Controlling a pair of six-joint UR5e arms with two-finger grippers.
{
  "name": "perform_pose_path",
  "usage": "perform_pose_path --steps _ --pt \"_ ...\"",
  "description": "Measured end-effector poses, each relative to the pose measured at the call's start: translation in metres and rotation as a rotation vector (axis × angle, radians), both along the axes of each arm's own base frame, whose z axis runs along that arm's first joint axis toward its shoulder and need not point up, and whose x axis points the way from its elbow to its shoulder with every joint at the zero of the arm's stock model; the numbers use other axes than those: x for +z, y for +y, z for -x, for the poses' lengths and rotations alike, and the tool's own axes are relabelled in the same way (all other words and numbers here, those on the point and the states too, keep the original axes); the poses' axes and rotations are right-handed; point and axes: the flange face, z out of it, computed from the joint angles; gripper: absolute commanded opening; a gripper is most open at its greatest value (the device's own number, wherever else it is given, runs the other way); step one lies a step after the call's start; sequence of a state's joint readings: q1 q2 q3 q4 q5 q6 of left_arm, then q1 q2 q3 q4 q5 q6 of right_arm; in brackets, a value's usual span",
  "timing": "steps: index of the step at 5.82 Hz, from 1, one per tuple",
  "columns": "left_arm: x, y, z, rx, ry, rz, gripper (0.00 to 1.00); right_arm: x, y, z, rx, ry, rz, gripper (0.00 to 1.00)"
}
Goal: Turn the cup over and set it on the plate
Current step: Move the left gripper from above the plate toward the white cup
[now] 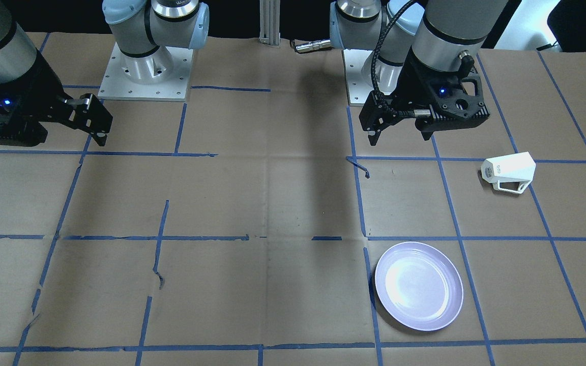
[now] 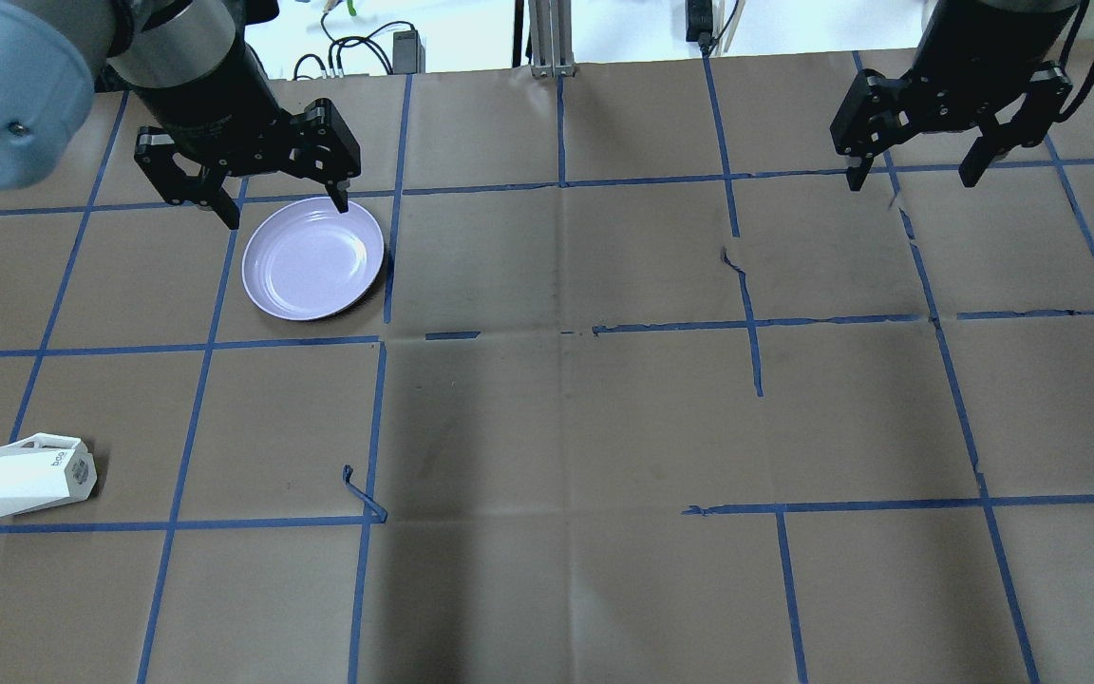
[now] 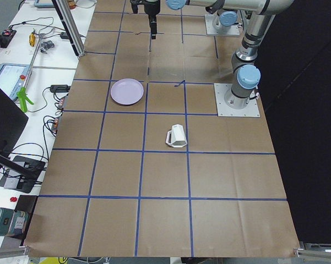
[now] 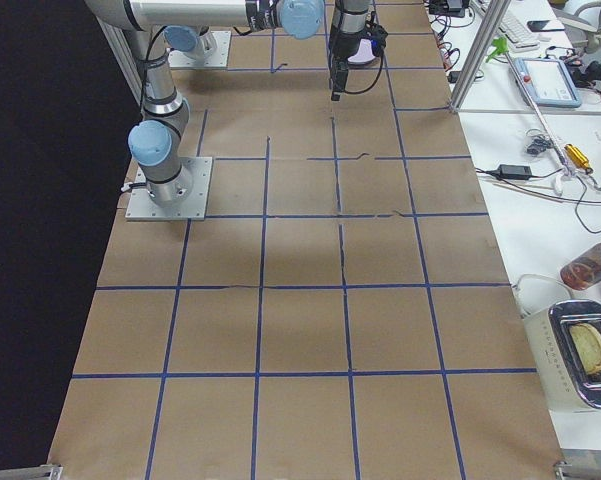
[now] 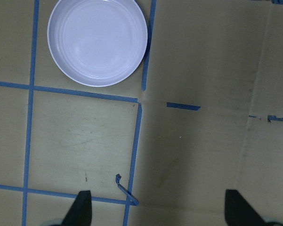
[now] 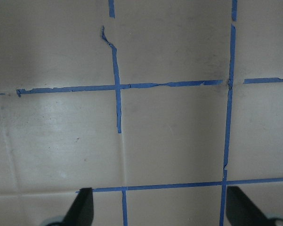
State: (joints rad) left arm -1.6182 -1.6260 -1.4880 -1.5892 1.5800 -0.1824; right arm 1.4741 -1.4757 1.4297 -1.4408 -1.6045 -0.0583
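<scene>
The white faceted cup [image 1: 509,170] lies on its side on the brown paper, handle flat against the table; it also shows in the overhead view [image 2: 29,475] and the exterior left view [image 3: 177,136]. The lavender plate [image 1: 419,286] sits upright and empty, about a grid square away from the cup [image 2: 313,258] [image 3: 127,91] [image 5: 97,41]. My left gripper [image 1: 400,137] hangs open and empty above the table, apart from both [image 2: 286,211] [image 5: 159,209]. My right gripper [image 2: 911,180] is open and empty over the other half of the table [image 1: 97,133] [image 6: 160,207].
Blue tape lines grid the paper, with a curled loose tape end [image 2: 364,499] near the middle. The arm bases [image 1: 145,76] stand at the robot's edge. Side benches hold cables and tools [image 3: 38,44] and a toaster [image 4: 585,350].
</scene>
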Motion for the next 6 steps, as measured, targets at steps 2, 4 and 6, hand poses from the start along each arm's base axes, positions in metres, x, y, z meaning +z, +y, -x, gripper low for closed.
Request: perform_pose_path --steps 2,4,6 --pt "0.000 0.000 -0.002 -0.002 -0.001 -0.003 0.99 0.000 0.000 0.000 0.000 0.000 0.000 1.00" --pt "0.004 -0.001 -0.021 0.007 -0.002 -0.008 0.99 0.000 0.000 0.000 0.000 0.000 0.000 1.00" --pt "0.018 0.005 -0.098 -0.021 0.001 -0.032 0.99 0.000 0.000 0.000 0.000 0.000 0.000 1.00"
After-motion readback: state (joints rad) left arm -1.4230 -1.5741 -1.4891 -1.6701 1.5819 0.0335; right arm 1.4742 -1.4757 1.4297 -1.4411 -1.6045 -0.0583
